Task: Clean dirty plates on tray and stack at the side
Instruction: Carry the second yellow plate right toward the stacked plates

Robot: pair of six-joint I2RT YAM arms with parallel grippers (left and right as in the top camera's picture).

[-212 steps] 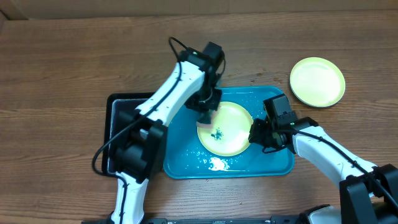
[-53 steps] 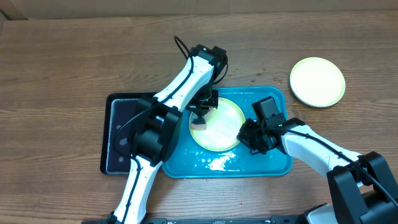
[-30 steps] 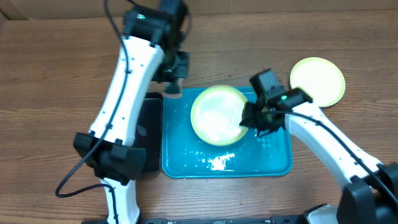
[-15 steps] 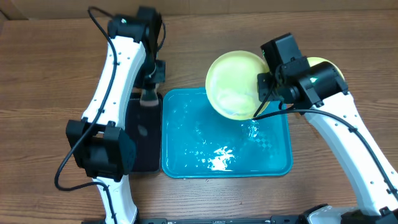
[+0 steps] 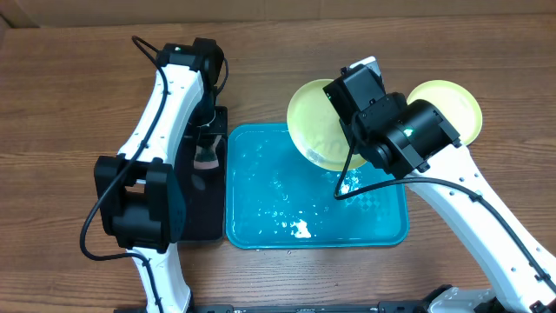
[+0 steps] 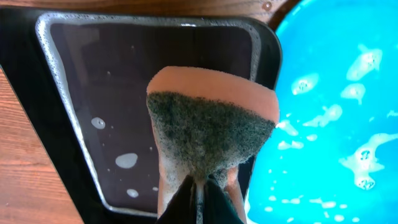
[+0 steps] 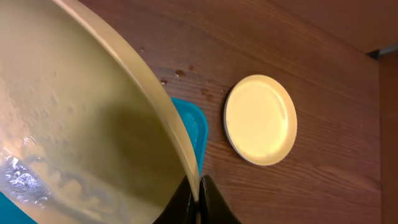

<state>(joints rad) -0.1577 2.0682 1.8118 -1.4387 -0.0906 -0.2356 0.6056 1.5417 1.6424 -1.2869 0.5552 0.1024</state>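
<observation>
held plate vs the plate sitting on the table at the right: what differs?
The held plate is tilted, clamped at its rim by the right gripper over the tray edge. The other plate lies flat on the wood table, with nothing touching it. The held plate is wet with foam streaks, while the other plate looks dry and clean. Both are round and yellow-green.
</observation>
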